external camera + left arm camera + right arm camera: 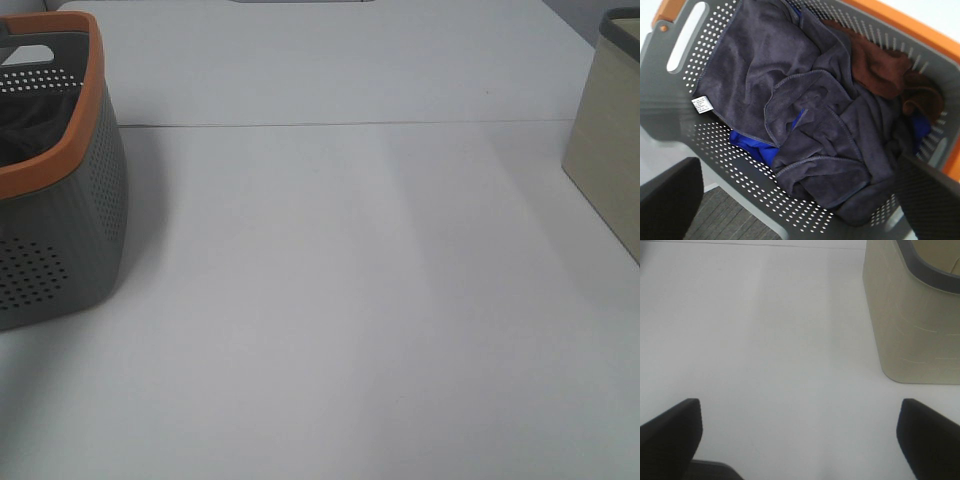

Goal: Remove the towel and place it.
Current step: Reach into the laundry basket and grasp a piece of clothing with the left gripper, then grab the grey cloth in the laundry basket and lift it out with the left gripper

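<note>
**Left hand wide open over the towel**

Its fingers hold nothing. The towel lies crumpled in the grey basket, over a brown cloth and a blue cloth. The right hand, also wide open and empty, is above the worktop near a beige bin.

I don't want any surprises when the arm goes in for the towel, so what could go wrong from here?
1. The bright blue cloth is tucked under folds of the dark navy-purple terry towel, so jaws closing deep could pinch both.
2. The brown cloth lies against the towel's edge and may get dragged out too.
3. The towel sits bunched low in the grey perforated plastic basket with the orange rim; a lift might catch the wall.
</note>
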Tool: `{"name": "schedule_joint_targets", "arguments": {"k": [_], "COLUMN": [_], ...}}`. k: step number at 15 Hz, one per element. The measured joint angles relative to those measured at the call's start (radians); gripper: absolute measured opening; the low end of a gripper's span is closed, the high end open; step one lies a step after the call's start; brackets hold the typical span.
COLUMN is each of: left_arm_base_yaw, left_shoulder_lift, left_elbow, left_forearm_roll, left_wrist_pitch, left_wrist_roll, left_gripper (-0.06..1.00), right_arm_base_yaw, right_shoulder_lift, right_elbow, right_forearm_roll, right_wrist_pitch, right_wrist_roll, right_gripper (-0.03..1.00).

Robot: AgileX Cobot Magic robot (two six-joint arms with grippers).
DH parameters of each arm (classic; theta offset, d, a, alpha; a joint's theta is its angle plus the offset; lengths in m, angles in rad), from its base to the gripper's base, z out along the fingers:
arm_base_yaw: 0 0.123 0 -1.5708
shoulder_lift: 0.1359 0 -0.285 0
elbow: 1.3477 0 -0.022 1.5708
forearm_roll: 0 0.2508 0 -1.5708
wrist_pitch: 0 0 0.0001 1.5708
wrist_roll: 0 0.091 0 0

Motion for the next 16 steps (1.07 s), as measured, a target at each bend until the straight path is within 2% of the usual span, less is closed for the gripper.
{"name": "schedule_joint_targets", "arguments": {"k": [2, 5, 7, 9, 12, 15, 16], "left_arm_base_yaw": [0.000, 0.000, 0.000, 0.000, 0.000, 0.000, 0.000], "left_shoulder_lift": [0.138, 0.288, 0.407, 0.502, 0.606, 0.646, 0.664], "left_elbow": [-0.039, -0.058, -0.090, -0.153, -0.237, -0.257, -0.258], "left_forearm_roll": [0.047, 0.129, 0.168, 0.168, 0.159, 0.157, 0.146], "left_wrist_pitch": [-0.002, -0.047, -0.139, -0.208, -0.213, -0.212, -0.201], "left_wrist_roll": [0.103, 0.166, 0.172, 0.167, 0.153, 0.169, 0.181], "left_gripper": [0.98, 0.98, 0.98, 0.98, 0.96, 0.89, 0.77], "right_arm_base_yaw": [0.000, 0.000, 0.000, 0.000, 0.000, 0.000, 0.000], "right_shoulder_lift": [0.000, 0.000, 0.000, 0.000, 0.000, 0.000, 0.000], "right_elbow": [0.000, 0.000, 0.000, 0.000, 0.000, 0.000, 0.000], "right_forearm_roll": [0.000, 0.000, 0.000, 0.000, 0.000, 0.000, 0.000], "right_wrist_pitch": [0.000, 0.000, 0.000, 0.000, 0.000, 0.000, 0.000], "right_wrist_roll": [0.000, 0.000, 0.000, 0.000, 0.000, 0.000, 0.000], "right_gripper": [0.95, 0.95, 0.95, 0.95, 0.95, 0.95, 0.95]}}
